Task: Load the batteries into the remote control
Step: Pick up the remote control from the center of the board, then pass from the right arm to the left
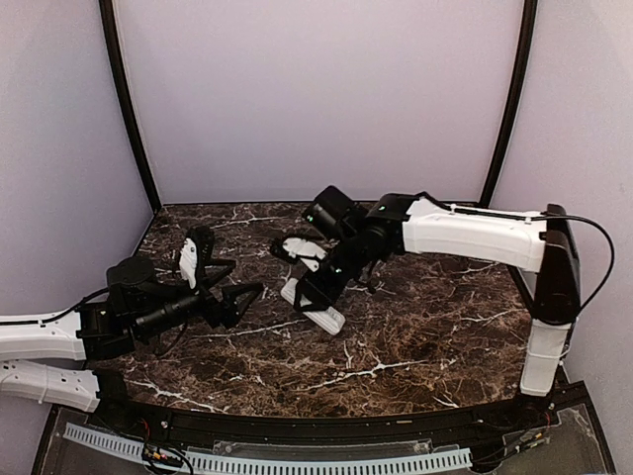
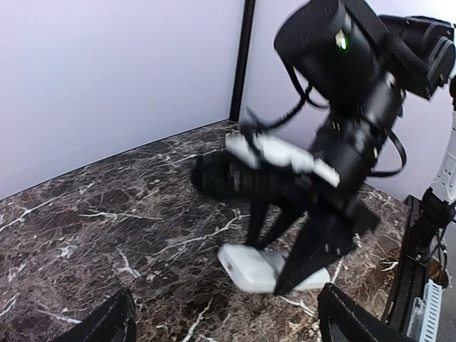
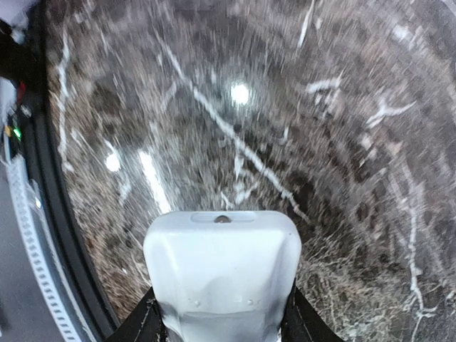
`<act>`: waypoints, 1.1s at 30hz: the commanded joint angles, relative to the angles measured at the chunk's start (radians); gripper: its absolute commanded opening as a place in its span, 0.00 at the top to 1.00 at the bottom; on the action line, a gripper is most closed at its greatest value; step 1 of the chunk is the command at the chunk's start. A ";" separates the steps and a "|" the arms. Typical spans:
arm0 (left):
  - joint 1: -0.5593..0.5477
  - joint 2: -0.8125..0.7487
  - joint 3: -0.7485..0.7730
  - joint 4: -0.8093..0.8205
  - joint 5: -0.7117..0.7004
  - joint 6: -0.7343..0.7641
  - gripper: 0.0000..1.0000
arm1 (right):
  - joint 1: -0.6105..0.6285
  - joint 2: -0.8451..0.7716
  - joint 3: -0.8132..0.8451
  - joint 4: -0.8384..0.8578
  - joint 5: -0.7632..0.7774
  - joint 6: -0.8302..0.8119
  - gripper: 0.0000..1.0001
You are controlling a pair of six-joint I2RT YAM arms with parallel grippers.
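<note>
The white remote control (image 1: 318, 311) lies low over the brown marble table (image 1: 415, 336), just left of centre. My right gripper (image 1: 315, 289) comes down on it from above and is shut on it, one black finger on each long side. The right wrist view shows the remote's end (image 3: 222, 263) sticking out between the fingers (image 3: 140, 325). In the left wrist view the remote (image 2: 246, 269) sits under the right gripper's fingers (image 2: 306, 249). My left gripper (image 1: 235, 285) stands open and empty a short way to its left, pointing at it. The batteries are out of view.
Pale walls and two black corner posts (image 1: 129, 109) close off the back and sides. A black curved rail (image 1: 326, 421) and a white slotted strip (image 1: 297, 462) run along the near edge. The right arm's white link (image 1: 475, 236) reaches in over the right half of the table.
</note>
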 commanded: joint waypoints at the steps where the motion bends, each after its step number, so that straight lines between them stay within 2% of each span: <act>1: -0.019 0.006 0.007 0.097 0.218 0.057 0.11 | -0.028 -0.217 -0.090 0.335 -0.185 0.105 0.70; 5: -0.024 0.031 0.042 0.164 0.412 0.038 0.09 | -0.028 -0.348 -0.174 0.570 -0.342 0.155 0.68; 8: -0.024 0.038 0.067 0.215 0.453 0.013 0.07 | -0.027 -0.394 -0.201 0.671 -0.433 0.174 0.68; 16: -0.023 0.110 0.196 0.216 0.508 -0.036 0.06 | -0.006 -0.436 -0.223 0.770 -0.518 0.195 0.68; 21: -0.023 0.182 0.241 0.255 0.494 -0.085 0.12 | 0.011 -0.439 -0.219 0.780 -0.517 0.195 0.68; 23: -0.024 0.195 0.247 0.261 0.469 -0.091 0.17 | 0.015 -0.442 -0.220 0.779 -0.512 0.194 0.68; 33: -0.023 0.200 0.247 0.269 0.457 -0.088 0.62 | 0.019 -0.446 -0.232 0.773 -0.483 0.184 0.69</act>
